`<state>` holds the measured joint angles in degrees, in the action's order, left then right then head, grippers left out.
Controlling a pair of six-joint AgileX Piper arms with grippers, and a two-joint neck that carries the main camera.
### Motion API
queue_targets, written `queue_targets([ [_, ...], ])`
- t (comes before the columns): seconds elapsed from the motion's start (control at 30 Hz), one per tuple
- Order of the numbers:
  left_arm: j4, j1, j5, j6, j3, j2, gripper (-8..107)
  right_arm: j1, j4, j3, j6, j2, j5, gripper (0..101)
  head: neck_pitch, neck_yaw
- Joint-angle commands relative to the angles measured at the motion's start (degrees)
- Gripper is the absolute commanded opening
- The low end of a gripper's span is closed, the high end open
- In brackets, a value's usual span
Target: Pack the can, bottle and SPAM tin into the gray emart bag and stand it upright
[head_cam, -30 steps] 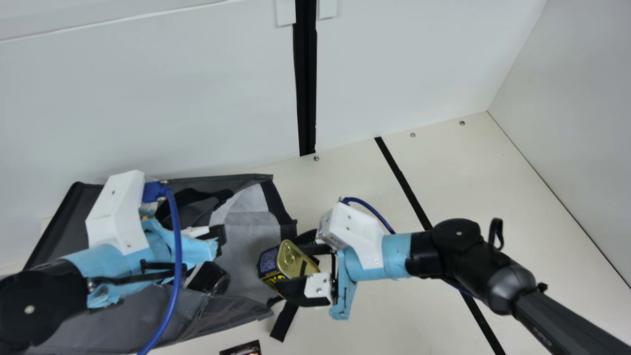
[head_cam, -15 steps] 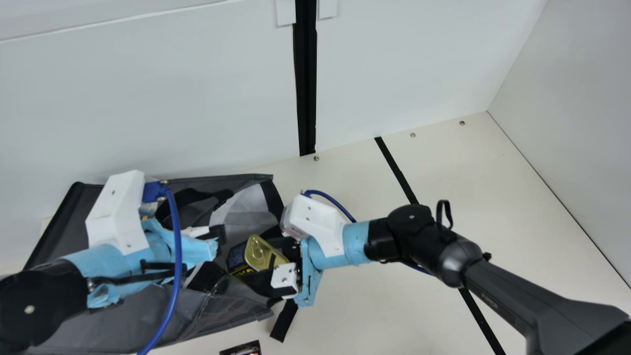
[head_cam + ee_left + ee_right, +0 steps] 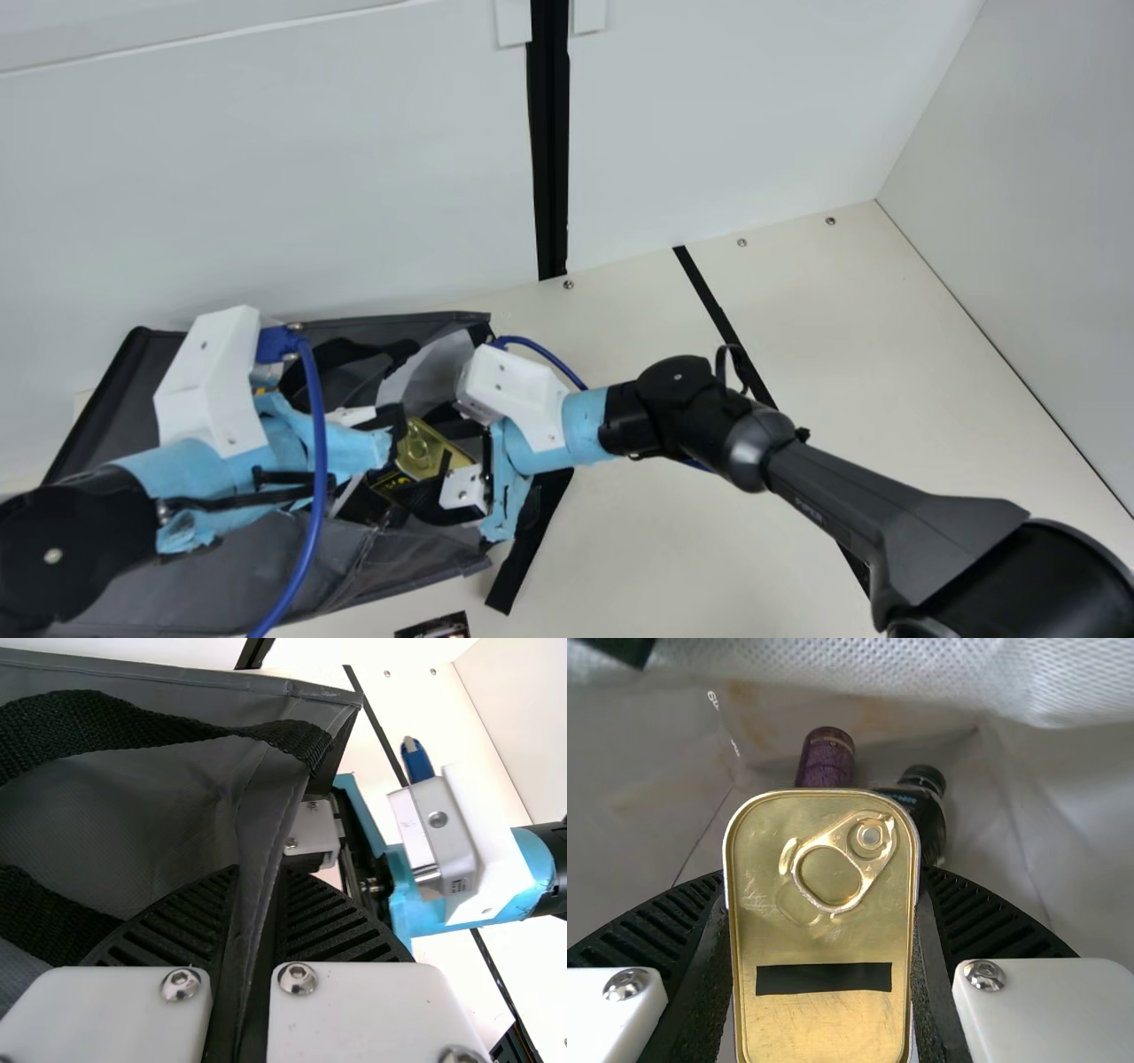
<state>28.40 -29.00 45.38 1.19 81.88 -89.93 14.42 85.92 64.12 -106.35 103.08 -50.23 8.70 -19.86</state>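
1. Two arms' worth of hardware around this gray bag [image 3: 266, 580], laid over on its side on the counter [image 3: 709, 549]. Starting up close: small dark printed item [image 3: 434, 626] at the main view's bottom edge, just beside the bag.
2. Next, left tool [image 3: 390, 427]: clenched on the bag's rim [image 3: 259, 895], pinching a fold of gray fabric between black ribbed fingers [image 3: 190, 912], going by the left wrist view.
3. Right tool [image 3: 432, 461]: grasping the SPAM tin [image 3: 425, 447] by its sides, right in the bag's mouth. Near the left tool in the main view. Gold lid and pull ring [image 3: 833, 870] toward the right wrist camera, plus a black strip [image 3: 824, 979] across the lid.
4. Deeper inside the bag, past the tin: purple cylinder [image 3: 827, 760], probably the can, and just beside it a dark bottle [image 3: 923, 806] with a black cap. Partly hidden behind the tin, so can't say for sure about touching.
5. Farthest back, behind the bag: white wall [image 3: 266, 177] with an upright black strip [image 3: 551, 142].
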Motion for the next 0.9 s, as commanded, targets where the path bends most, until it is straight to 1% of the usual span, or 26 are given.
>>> queue_targets([
  [0.0,0.00,0.00,0.00,0.00,0.00,0.00,-8,0.49,0.05,0.43,-0.15,0.45,0.42,0,1.30,-0.14],
  [0.23,0.00,0.00,0.00,0.00,0.00,0.00,-8,1.92,0.78,1.73,-0.37,1.79,1.55,0,1.30,-0.14],
  [0.53,0.00,0.00,0.00,0.00,0.00,0.00,-8,2.70,1.02,2.10,-0.59,2.11,2.79,30,1.30,-0.14],
  [0.87,0.00,0.00,0.00,0.00,0.00,0.00,-8,2.98,0.89,1.90,-0.74,1.80,3.41,63,1.30,-0.14],
])
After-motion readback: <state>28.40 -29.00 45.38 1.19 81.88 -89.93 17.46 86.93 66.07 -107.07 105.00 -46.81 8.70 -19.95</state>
